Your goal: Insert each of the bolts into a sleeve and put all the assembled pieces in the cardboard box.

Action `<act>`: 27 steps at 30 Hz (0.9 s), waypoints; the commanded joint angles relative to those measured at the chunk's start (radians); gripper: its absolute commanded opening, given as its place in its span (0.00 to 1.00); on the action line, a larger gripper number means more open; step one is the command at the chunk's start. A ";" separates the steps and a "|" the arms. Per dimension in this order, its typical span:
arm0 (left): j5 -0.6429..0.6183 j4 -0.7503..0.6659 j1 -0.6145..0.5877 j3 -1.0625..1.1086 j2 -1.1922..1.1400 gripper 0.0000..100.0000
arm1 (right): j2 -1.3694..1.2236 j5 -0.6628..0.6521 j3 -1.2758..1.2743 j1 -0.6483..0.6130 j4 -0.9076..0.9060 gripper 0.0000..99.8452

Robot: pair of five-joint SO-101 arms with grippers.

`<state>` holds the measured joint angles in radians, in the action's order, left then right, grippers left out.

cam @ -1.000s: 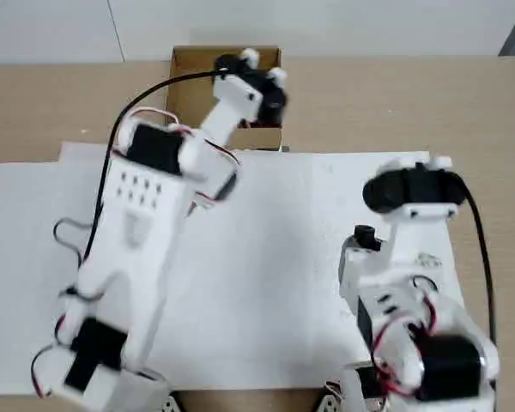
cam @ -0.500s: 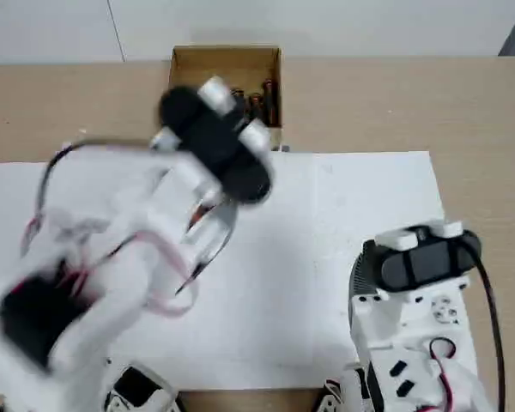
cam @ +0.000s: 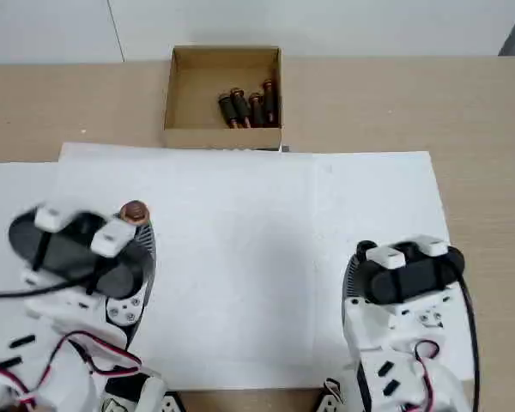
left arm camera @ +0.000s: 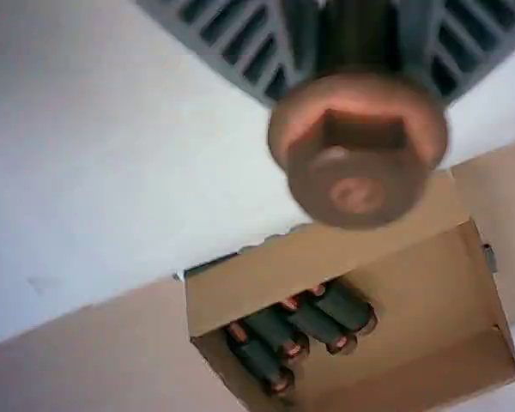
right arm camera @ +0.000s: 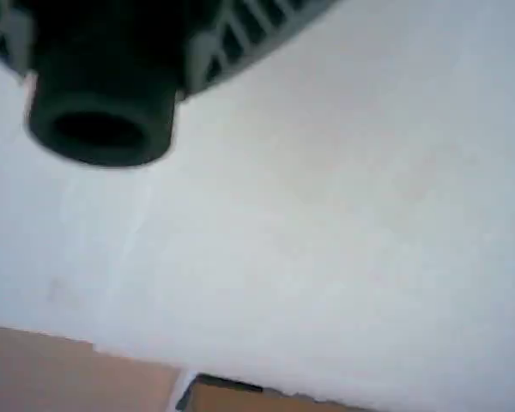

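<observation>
Clamping a bolt (left arm camera: 358,150), hex head plain in the left wrist view, my left gripper (left arm camera: 354,34) hangs above the white sheet (cam: 266,240). My right gripper (right arm camera: 103,43) grasps a black sleeve (right arm camera: 99,129), its bore open. Four assembled pieces (cam: 247,106) lie in the cardboard box (cam: 223,137).

Copper bolt (left arm camera: 358,146), black sleeve (right arm camera: 100,120), brown box (cam: 223,138)

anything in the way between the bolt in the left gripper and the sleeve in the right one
Nothing visible does. The left gripper holds the bolt and the right gripper holds the sleeve, apart over bare white paper. The cardboard box with assembled pieces sits past the paper's far edge, off that line.
</observation>
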<state>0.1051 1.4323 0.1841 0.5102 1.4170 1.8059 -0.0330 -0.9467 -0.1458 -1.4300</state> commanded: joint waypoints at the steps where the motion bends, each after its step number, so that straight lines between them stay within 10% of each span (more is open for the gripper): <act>1: -0.075 -0.107 -0.035 0.153 0.155 0.01 | 0.007 0.000 -0.052 0.005 0.084 0.00; 27: -0.577 -0.499 -0.026 0.737 0.399 0.01 | 0.008 0.028 -0.474 -0.371 0.501 0.00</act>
<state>-0.4626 1.0150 0.1534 1.2144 1.8067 1.8044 -0.0115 -1.4055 -0.4757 -0.9897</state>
